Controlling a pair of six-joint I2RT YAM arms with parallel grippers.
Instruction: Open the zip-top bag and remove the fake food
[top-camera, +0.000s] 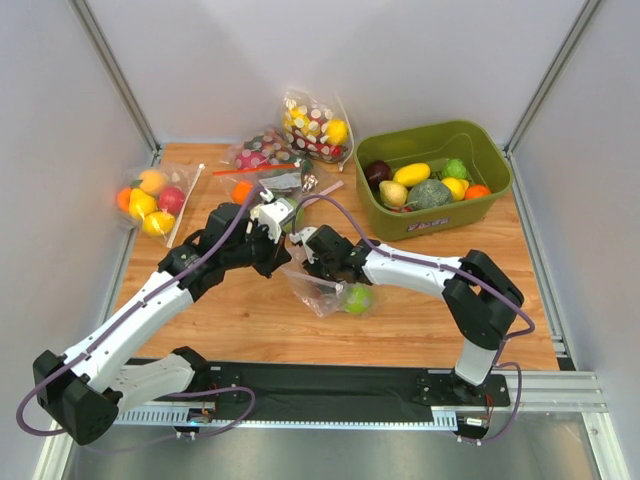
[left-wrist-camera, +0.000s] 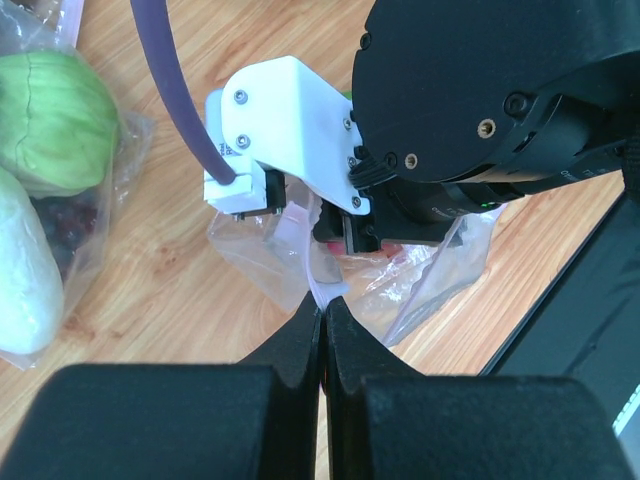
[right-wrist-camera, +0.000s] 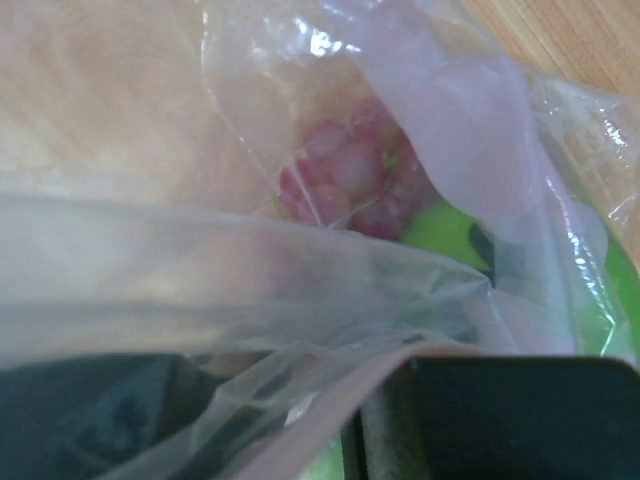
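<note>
Well, zip-top bag (left-wrist-camera: 255, 250) pinched in left pincer (left-wrist-camera: 323, 308)

Two robot arms (top-camera: 150, 300) (top-camera: 420, 270), one plain zip-top bag (top-camera: 318, 290), at least three other bags (top-camera: 150, 200) (top-camera: 262, 165) (top-camera: 315, 125), one green bin (top-camera: 400, 222)

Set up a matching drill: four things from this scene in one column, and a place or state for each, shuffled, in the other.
Column one
1. zip-top bag
2. green bin
3. polka-dotted bag
4. left tool

Column two
A. furthest right of the four
B. rearmost of the four
C. pinched shut on the zip-top bag's edge
D. centre, with a green fruit inside

Pairs: 1-D, 2-A, 3-B, 4-C
</note>
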